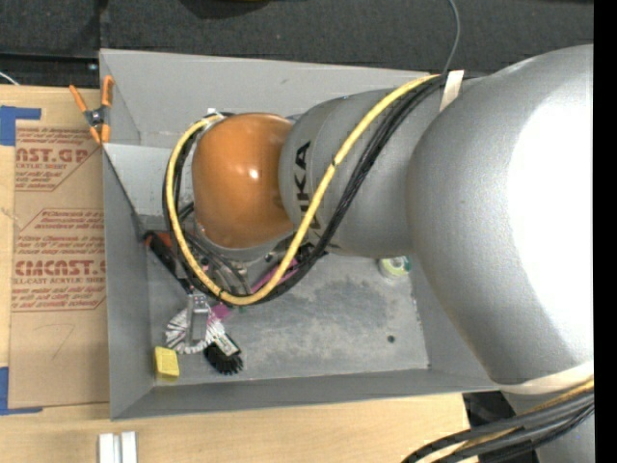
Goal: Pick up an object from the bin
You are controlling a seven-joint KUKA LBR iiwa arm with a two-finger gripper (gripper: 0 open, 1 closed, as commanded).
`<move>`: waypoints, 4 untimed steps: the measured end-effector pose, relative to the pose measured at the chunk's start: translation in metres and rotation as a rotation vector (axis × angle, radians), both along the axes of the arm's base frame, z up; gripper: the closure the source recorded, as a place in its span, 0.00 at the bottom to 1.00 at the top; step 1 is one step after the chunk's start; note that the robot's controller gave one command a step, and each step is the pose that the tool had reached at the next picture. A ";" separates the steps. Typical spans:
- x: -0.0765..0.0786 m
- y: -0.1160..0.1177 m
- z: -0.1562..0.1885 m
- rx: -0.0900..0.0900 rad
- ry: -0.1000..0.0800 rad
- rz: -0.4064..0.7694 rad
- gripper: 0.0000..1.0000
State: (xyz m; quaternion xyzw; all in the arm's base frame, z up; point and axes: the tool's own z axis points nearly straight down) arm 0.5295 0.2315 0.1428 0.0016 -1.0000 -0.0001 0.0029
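A KUKA arm [463,191] reaches into the grey metal bin [130,287] from 3 o'clock, its orange wrist cover [241,177] looped by yellow and black cables [178,210]. The gripper [214,283] hangs below that cover, low over the bin floor toward 8 o'clock. The wrist and cables hide too much of it to tell whether it is open or closed, and nothing can be seen held in it.

Just beyond the gripper's tip, at 7 o'clock, lies a small heap. A black-and-white striped piece [181,329] is nearest, touching or almost touching the tip. A black brush-like thing [225,358] lies just beside it toward 5 o'clock, and a yellow block [167,363] sits at the heap's 7 o'clock end, near the bin's corner.

A thin red and black stick [160,246] lies against the wall at 9 o'clock. A small white and green thing [393,266] rests well apart at 3 o'clock, beside the arm.
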 end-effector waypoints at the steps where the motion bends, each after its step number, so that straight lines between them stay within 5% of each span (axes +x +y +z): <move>1: 0.002 -0.001 0.005 0.001 -0.006 -0.003 0.00; 2: -0.015 -0.048 -0.071 0.004 -0.008 0.251 0.00; 3: -0.022 -0.038 -0.023 0.005 -0.010 0.145 0.00; 4: -0.017 -0.045 -0.063 0.005 -0.007 0.232 0.00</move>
